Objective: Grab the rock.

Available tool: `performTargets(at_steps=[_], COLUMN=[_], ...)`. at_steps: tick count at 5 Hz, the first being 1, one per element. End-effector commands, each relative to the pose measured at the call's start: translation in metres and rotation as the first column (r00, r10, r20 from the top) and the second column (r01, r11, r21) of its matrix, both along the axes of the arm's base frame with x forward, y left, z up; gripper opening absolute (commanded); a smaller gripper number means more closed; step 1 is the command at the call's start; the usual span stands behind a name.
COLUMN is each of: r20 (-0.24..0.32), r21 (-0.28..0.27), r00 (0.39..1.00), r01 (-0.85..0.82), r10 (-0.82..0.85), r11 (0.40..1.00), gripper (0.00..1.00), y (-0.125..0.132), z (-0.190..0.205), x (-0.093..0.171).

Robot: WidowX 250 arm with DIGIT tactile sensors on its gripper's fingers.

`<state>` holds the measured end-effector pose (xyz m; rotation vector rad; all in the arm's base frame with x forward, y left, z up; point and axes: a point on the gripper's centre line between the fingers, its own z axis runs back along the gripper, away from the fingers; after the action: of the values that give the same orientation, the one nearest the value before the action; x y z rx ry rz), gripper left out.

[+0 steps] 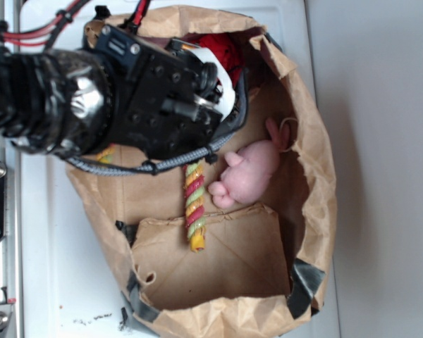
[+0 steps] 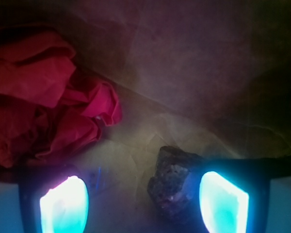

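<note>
Wrist view: rock point(image 2: 173, 182), dark grey-brown, pitted, lumpy (narrowing toward its lower end). It sits on the brown paper bag point(image 2: 194, 73) floor between the spread fingers of the gripper point(image 2: 144, 201), close against the finger on the picture's right. Gripper open, nothing held. Red wad point(image 2: 43, 97) lies apart, upper left.

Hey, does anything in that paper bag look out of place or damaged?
The brown paper bag is crumpled, with dark tape patching its corners. In the wrist view the rock sits off-centre, close to one glowing fingertip of the open gripper and well clear of the other. The red wad is crumpled nearby.
</note>
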<state>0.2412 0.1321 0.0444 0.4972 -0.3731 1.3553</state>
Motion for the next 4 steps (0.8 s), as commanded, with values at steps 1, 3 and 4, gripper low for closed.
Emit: performTargets(at_steps=[1, 3, 4], r20=[0.043, 0.070, 0.057], r21=[-0.005, -0.062, -0.053], r00=[0.999, 0.997, 0.998], r01=[-0.009, -0.029, -0.028], r10=[0.009, 0.034, 0.031], r11=[1.000, 0.998, 0.998], gripper=[1.00, 1.00, 1.00], y=[0.000, 0.002, 0.004], z=[0.029, 0.048, 0.050], x=[0.003, 0.004, 0.004])
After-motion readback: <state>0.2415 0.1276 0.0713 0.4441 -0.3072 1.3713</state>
